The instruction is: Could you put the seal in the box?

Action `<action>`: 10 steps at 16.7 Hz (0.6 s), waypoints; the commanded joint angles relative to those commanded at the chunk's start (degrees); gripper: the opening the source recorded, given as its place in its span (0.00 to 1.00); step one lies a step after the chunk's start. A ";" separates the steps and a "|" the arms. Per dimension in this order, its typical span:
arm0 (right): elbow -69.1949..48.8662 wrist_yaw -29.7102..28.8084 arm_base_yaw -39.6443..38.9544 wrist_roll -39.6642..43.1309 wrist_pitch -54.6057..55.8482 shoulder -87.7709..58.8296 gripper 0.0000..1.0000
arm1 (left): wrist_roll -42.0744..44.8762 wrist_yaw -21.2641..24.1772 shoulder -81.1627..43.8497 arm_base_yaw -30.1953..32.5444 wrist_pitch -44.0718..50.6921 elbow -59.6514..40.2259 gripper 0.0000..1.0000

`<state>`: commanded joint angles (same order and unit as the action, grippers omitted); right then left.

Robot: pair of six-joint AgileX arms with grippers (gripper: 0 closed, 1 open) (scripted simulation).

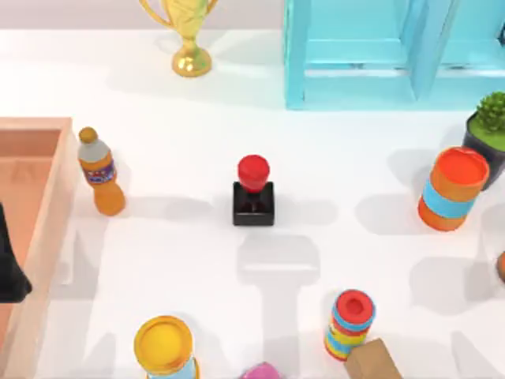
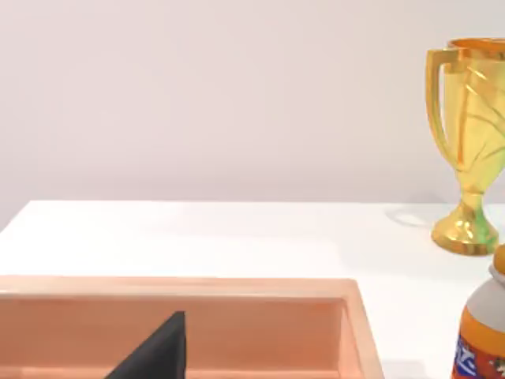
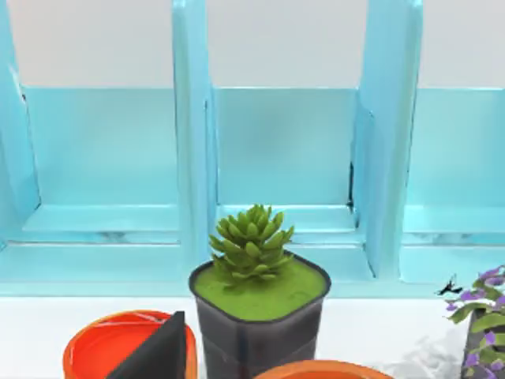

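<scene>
The seal stands upright, well right of the left gripper, whose finger opening I cannot tell. Rigid, light; its glossy red knob looks slippery, so grip the black block.

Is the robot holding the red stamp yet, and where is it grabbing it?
No, nothing is held. The seal stands alone mid-table. The left gripper sits over the box.

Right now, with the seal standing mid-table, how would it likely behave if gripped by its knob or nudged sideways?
The seal looks rigid, so it probably won't deform. Its glossy round red knob may slip between fingers; the square black base offers flatter faces. Standing upright on that flat base, it would likely slide when pushed low, but could tip if pushed at the knob.
</scene>
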<state>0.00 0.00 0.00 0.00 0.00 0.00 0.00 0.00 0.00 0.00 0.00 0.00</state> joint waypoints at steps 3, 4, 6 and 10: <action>0.00 0.00 0.00 0.00 0.00 0.00 1.00 | -0.12 0.00 -0.49 0.12 0.34 -0.52 1.00; 0.00 0.00 0.00 0.00 0.00 0.00 1.00 | -0.36 0.00 -1.48 0.38 1.03 -1.59 1.00; 0.00 0.00 0.00 0.00 0.00 0.00 1.00 | -1.23 0.00 -5.06 1.29 3.50 -5.45 1.00; 0.00 0.00 0.00 0.00 0.00 0.00 1.00 | -4.32 0.01 -17.96 4.58 12.39 -19.28 1.00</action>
<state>0.00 0.00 0.00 0.00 0.00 0.00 -4.32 0.01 -17.96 4.58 12.39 -19.28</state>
